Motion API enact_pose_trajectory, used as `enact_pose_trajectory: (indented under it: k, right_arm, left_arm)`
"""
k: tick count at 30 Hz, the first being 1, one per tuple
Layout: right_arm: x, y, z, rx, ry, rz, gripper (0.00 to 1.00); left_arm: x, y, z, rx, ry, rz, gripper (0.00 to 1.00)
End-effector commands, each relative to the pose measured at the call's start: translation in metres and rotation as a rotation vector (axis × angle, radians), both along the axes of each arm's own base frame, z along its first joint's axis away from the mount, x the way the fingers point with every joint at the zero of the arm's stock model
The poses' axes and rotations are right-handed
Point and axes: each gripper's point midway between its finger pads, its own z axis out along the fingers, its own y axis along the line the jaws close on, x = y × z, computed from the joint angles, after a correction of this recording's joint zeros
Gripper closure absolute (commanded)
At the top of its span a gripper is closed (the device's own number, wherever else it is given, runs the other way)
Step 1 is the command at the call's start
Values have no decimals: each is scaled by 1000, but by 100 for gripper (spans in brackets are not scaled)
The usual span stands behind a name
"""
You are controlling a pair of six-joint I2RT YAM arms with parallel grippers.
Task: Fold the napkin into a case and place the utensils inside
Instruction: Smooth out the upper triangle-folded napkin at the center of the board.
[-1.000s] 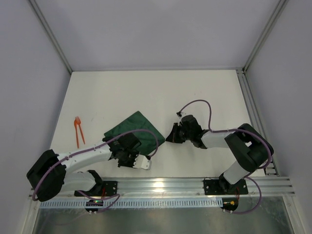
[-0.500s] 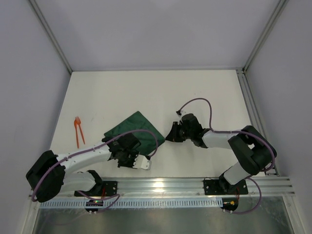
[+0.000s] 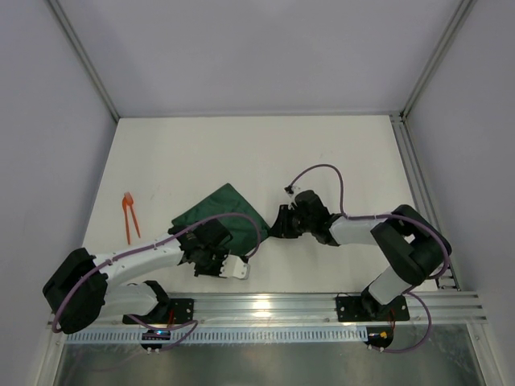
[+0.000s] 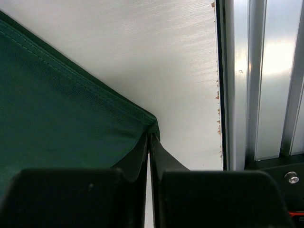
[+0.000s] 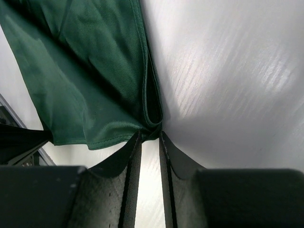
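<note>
The napkin [image 3: 225, 211] is a dark green cloth lying folded left of the table's middle. My left gripper [image 3: 213, 249] sits over its near corner. In the left wrist view the left gripper [image 4: 151, 137] is shut, pinching the tip of the napkin [image 4: 61, 118]. My right gripper [image 3: 275, 226] is at the cloth's right corner. In the right wrist view its jaws stand a narrow gap apart, and the right gripper [image 5: 149, 134] has the folded corner of the napkin [image 5: 95, 71] just at its tips. The orange utensils [image 3: 128, 213] lie in a V at the far left, apart from both grippers.
An aluminium rail [image 3: 322, 304] runs along the near edge, close to the left gripper and also seen as the rail [image 4: 256, 80] in the left wrist view. Another rail [image 3: 418, 185] borders the right side. Grey walls enclose the table. Purple cables loop over both arms.
The right gripper has slid slightly left towards the napkin and its jaws have parted. The left gripper has closed on the near corner. The utensils have not moved.
</note>
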Motion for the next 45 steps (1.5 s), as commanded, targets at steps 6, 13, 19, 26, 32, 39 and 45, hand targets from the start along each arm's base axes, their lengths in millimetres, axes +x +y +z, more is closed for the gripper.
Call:
enact_pose_trajectory:
  k: [6,13,19,26,32,39,45]
  right_arm:
    - [2,1,10,37,-52,-37,75]
    - [-9,-2,10,49,-39,-31,75]
    - [-18,1,4,15,-31,-7,75]
    - [-23,-5,27,43,-85,-22,74]
    - [-25,-11,16,-3,-70,-28,74]
    - [-18,-4,3,-29,-75,-36,74]
    - [-10,-5,-9,-47,-65,-75,74]
  left_arm:
    - [3,-4,3,-21,-21,7,100]
    - [4,-4,3,-21,-24,11,100]
    - [4,-4,3,-21,-23,14,100]
    - [3,-2,2,-12,-22,12,100]
    - [5,-3,3,-16,-28,12,100]
    - [4,-3,3,-17,-22,17,99]
    - [4,-3,4,-17,-25,18,99]
